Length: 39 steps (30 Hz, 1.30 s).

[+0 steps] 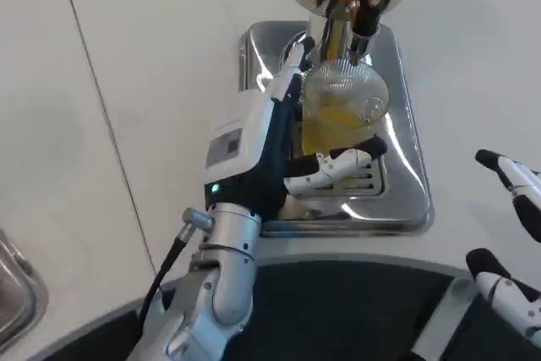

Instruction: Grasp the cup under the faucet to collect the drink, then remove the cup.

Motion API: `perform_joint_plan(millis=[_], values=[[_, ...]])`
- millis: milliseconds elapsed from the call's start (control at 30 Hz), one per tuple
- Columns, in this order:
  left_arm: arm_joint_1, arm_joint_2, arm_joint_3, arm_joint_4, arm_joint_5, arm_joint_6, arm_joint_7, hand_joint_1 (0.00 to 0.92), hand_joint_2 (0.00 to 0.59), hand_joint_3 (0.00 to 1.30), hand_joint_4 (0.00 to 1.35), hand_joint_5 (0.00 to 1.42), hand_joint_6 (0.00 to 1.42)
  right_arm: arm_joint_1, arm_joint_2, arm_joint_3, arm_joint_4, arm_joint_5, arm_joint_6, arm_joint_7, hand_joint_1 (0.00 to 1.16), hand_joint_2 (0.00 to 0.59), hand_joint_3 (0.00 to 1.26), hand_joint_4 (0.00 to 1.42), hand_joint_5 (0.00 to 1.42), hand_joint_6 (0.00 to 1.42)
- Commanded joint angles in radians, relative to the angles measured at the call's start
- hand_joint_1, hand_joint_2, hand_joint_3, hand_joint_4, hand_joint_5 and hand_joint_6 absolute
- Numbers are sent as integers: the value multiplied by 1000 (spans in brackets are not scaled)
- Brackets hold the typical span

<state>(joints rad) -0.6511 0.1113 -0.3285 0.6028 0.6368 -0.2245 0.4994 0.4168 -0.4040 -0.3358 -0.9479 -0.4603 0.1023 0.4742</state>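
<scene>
With the left robot hand (292, 154) open around the cup (342, 112) and the right robot hand (516, 234) open, grip the cup and move it out from under the faucet (348, 27).

Cup (342, 112) on drip tray (406, 183), under faucet (359, 27); left robot hand (287, 145) around cup.

No text, brand or number can be read anywhere; the grey label panel (224, 148) on the back of the left hand (266, 145) is too blurred to read.
</scene>
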Motion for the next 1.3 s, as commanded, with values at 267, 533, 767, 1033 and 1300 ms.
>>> perform_joint_plan(millis=[267, 533, 767, 1033, 1300], values=[[-13, -64, -40, 39, 17, 10, 29, 340, 45, 98, 145, 431, 501, -19, -7, 11, -18, 13, 69, 17, 252, 507, 0, 0, 0, 0], [-31, -119, -60, 48, 36, 63, 104, 399, 46, 240, 340, 716, 938, -3, -7, -14, -25, 28, 81, 16, 250, 507, 0, 0, 0, 0], [-19, -175, -70, 33, 53, 134, 174, 527, 55, 694, 916, 1216, 1421, 11, -7, -48, -40, 52, 104, 22, 249, 507, 0, 0, 0, 0], [-12, -164, -73, 18, 57, 134, 208, 664, 39, 1027, 1233, 1406, 1424, -2, -21, -46, -41, 58, 130, 31, 247, 508, 0, 0, 0, 0], [-8, -146, -65, 4, 51, 118, 213, 676, 0, 1046, 1236, 1350, 1424, 9, -28, -66, -40, 89, 120, 34, 247, 508, 0, 0, 0, 0]])
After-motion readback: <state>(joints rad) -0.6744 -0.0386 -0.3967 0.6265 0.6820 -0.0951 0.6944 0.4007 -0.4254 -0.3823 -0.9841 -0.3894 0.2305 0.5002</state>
